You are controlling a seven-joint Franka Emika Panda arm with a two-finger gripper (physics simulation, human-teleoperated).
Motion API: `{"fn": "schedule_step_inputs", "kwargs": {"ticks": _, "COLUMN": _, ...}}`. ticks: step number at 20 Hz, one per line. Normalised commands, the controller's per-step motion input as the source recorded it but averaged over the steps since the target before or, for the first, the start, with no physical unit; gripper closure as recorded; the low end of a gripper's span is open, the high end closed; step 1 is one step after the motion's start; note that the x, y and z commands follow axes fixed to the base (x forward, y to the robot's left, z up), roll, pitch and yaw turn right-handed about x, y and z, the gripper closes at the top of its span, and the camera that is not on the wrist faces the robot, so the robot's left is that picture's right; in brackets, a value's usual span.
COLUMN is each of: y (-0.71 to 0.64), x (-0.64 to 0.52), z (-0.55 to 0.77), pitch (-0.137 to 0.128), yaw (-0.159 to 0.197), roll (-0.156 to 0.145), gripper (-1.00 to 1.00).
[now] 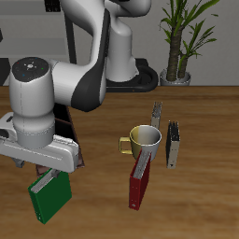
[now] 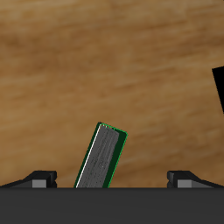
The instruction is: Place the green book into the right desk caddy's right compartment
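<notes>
The green book stands on edge, slightly tilted, near the table's front edge. In the wrist view I look down on its pale page edge between green covers. My gripper hangs just above the book, open and empty. In the wrist view its fingertips are set wide apart, and the book sits between them, turned at an angle to their line. My arm hides most of the right desk caddy; only a dark strip shows behind it. Its right compartment is hidden.
A yellow-green mug stands mid-table with a dark red book upright in front of it. Two grey-black books stand beside and behind the mug. A potted plant is at the back. A black shape shows at the wrist view's edge.
</notes>
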Motion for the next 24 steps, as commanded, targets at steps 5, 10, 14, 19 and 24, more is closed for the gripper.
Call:
{"fn": "schedule_step_inputs", "kwargs": {"ticks": 5, "y": 0.01, "x": -0.1, "z": -0.24, "pitch": 0.002, "yaw": -0.05, "roll": -0.004, "gripper": -1.0}}
{"fn": "schedule_step_inputs", "kwargs": {"ticks": 10, "y": -0.01, "x": 0.0, "z": -0.22, "pitch": 0.019, "yaw": -0.027, "roll": 0.001, "gripper": -1.0}}
{"fn": "schedule_step_inputs", "kwargs": {"ticks": 14, "y": 0.06, "x": 0.01, "z": -0.23, "pitch": 0.025, "yaw": -0.026, "roll": 0.014, "gripper": -1.0}}
{"fn": "schedule_step_inputs", "kwargs": {"ticks": 19, "y": 0.08, "x": 0.0, "z": -0.09, "pitch": 0.008, "yaw": -0.018, "roll": 0.001, "gripper": -1.0}}
{"fn": "schedule_step_inputs", "kwargs": {"ticks": 24, "y": 0.02, "x": 0.03, "z": -0.21, "pitch": 0.03, "yaw": -0.035, "roll": 0.008, "gripper": -1.0}}
